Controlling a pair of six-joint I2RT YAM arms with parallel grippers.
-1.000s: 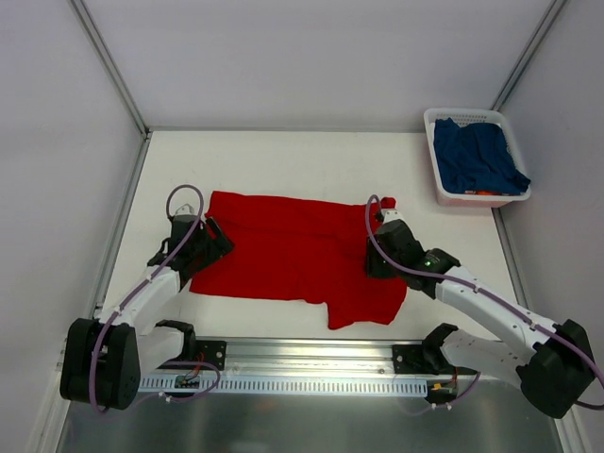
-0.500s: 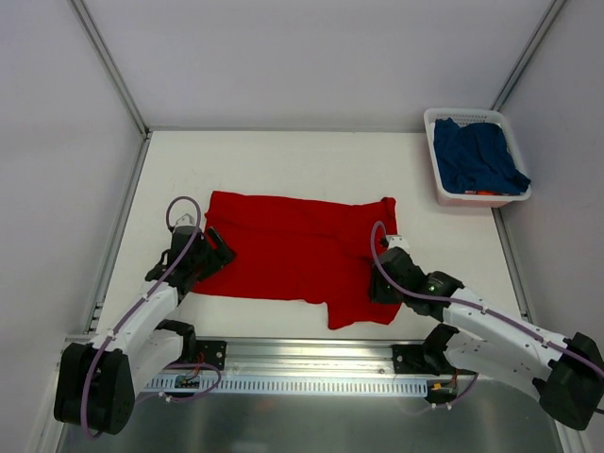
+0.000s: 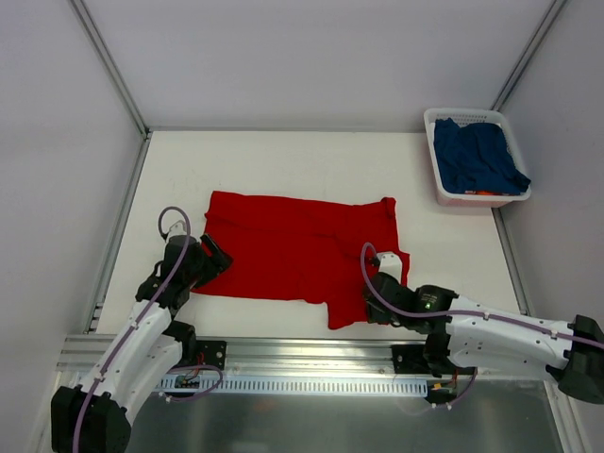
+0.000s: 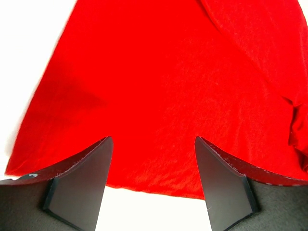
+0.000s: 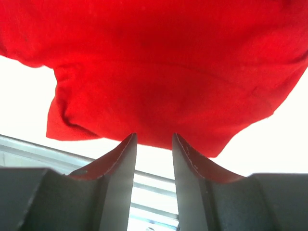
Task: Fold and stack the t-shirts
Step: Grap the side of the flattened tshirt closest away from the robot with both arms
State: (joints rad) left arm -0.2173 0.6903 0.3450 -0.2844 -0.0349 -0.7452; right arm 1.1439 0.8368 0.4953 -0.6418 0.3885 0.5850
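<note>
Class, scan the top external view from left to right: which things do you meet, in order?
Left pincer → red t-shirt → right pincer → white basket holding the navy t-shirt.

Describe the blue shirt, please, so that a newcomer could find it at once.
Look at the white table and go to its far right corner, where a white plastic basket sits. The blue shirt lies crumpled inside it, unlike the red shirt, which is spread flat in the middle of the table.

Soft matt red cloth t-shirt (image 3: 293, 250) on smooth white table (image 3: 283, 160) (basket (image 3: 433, 156) of white plastic)
</note>
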